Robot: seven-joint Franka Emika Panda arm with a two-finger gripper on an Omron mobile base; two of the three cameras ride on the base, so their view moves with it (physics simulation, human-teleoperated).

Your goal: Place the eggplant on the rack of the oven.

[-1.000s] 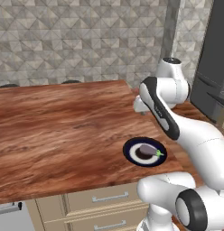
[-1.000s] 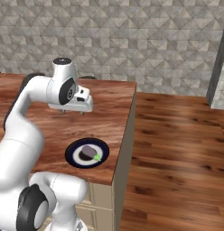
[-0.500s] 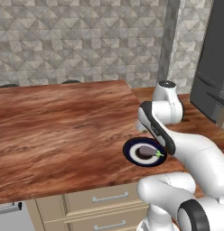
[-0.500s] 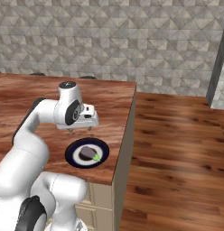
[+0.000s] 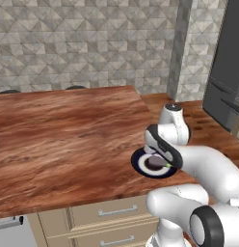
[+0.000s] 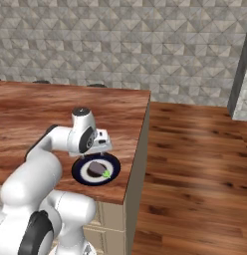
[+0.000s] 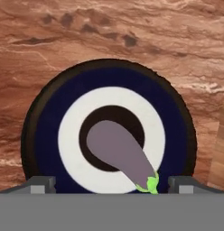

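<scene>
the end effector (image 7: 112, 182) points straight down with fingers spread wide, gripping nothing, just above the eggplant (image 7: 120, 155). the eggplant lies on a plate (image 7: 41, 135) near the wooden surface's (image 6: 36, 107) edge. the arm folds low.

Simulated home kitchen. Wood-grain countertop (image 5: 63, 130) spreading across the scene, drawer fronts (image 5: 112, 212) with metal handles sitting beneath at 6 o'clock. Grey patterned tile wall (image 6: 120, 45) running along 12 o'clock. Wood plank floor (image 6: 195, 174) showing at 3 o'clock. Dark-rimmed plate (image 6: 81, 173) lying near counter's edge.
</scene>
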